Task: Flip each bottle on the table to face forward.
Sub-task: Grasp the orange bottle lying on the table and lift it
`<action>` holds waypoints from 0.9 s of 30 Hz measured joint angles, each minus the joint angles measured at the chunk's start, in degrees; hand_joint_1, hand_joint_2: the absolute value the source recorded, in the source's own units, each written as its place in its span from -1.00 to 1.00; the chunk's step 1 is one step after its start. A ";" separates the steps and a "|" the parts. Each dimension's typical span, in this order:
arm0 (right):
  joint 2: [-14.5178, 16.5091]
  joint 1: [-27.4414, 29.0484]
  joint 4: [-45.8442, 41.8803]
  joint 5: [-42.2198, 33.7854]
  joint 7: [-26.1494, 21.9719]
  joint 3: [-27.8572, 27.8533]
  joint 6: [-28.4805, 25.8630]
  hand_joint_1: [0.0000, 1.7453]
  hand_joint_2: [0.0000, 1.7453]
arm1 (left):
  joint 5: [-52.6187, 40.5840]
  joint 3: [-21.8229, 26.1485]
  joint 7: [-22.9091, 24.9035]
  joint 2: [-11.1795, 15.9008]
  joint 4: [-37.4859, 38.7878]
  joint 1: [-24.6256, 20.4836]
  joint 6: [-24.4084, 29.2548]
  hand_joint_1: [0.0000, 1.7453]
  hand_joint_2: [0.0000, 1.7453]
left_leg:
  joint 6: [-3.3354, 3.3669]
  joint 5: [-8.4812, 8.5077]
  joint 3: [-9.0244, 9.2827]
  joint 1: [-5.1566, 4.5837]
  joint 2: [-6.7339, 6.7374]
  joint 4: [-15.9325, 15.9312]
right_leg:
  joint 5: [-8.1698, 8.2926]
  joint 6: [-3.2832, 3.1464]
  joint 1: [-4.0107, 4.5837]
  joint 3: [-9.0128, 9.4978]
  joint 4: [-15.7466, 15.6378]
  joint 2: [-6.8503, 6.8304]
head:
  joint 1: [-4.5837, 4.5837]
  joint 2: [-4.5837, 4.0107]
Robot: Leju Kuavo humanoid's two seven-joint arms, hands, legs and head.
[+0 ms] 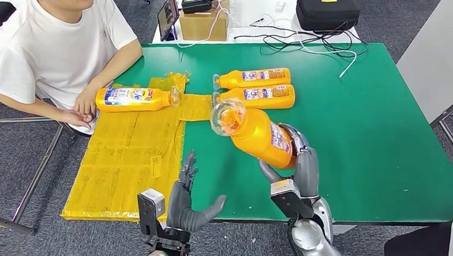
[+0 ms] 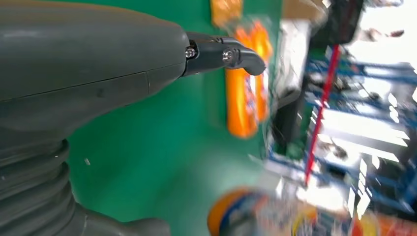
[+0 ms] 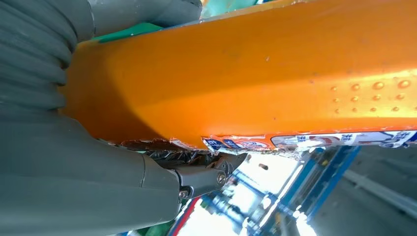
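1. The green table (image 1: 362, 149) fills the middle and right of the head view, with a sheet of yellow taped plastic (image 1: 125, 164) over its left edge.
2. A person in a white shirt (image 1: 52, 43) sits at the upper left, one hand (image 1: 85, 104) resting at the base of a bottle.
3. The held bottle (image 1: 255, 135) is orange with a clear cap and a torn label on its side. It is lifted off the table at centre frame, tilted, cap toward the upper left, base down in the right hand (image 1: 297, 165). The fingers wrap its lower end from behind and below; the right wrist view shows the fingers pressed under the label edge.
4. Two orange bottles lie side by side at upper centre, caps pointing left: the far bottle (image 1: 254, 77) and the near bottle (image 1: 258, 96), labels showing.
5. The left bottle (image 1: 133, 99) lies on the yellow sheet at the upper left, cap pointing right.
6. The left hand (image 1: 187, 198) hovers at the table's near edge, lower centre, fingers spread upward, thumb out to the right, holding nothing.
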 joint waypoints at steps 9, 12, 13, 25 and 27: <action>1.21 0.58 0.22 0.16 -0.05 7.15 5.94 1.00 1.00 | 2.81 -3.98 -1.20 1.06 -2.88 -0.42 -3.11 -1.00 1.00 | -0.01 0.01 0.00 0.05 0.01 -0.02 | 0.00 -0.01 0.04 -0.01 0.03 0.01 | -0.01 0.01; 2.04 0.97 1.69 0.18 -0.22 10.76 7.44 1.00 1.00 | 3.54 -4.30 -2.47 1.23 -4.61 -0.43 -1.52 -1.00 1.00 | -0.01 0.01 -0.02 0.06 0.01 -0.02 | -0.01 -0.01 0.04 -0.03 0.04 0.00 | 0.00 0.01; 2.35 1.14 2.28 0.19 -0.31 12.09 7.79 1.00 1.00 | 3.93 -4.33 -2.73 1.27 -5.19 -0.44 -0.99 -1.00 1.00 | -0.01 0.01 -0.03 0.06 0.01 -0.02 | -0.01 -0.01 0.04 -0.04 0.04 0.00 | 0.01 0.01; 4.32 -0.32 8.75 -2.93 -0.72 20.95 9.84 0.37 1.00 | 8.59 -3.83 -4.00 1.98 -10.55 0.77 1.67 0.08 1.00 | -0.01 0.01 -0.09 0.04 0.04 -0.01 | -0.01 -0.02 0.02 -0.15 0.03 0.01 | 0.00 -0.01; 4.31 -0.74 9.38 -3.26 -0.72 21.64 10.18 -0.63 0.00 | 8.80 -3.62 -4.25 2.14 -11.04 1.10 1.59 0.98 1.00 | -0.01 0.01 -0.09 0.04 0.04 -0.01 | -0.01 -0.02 0.03 -0.16 0.03 0.01 | 0.01 -0.01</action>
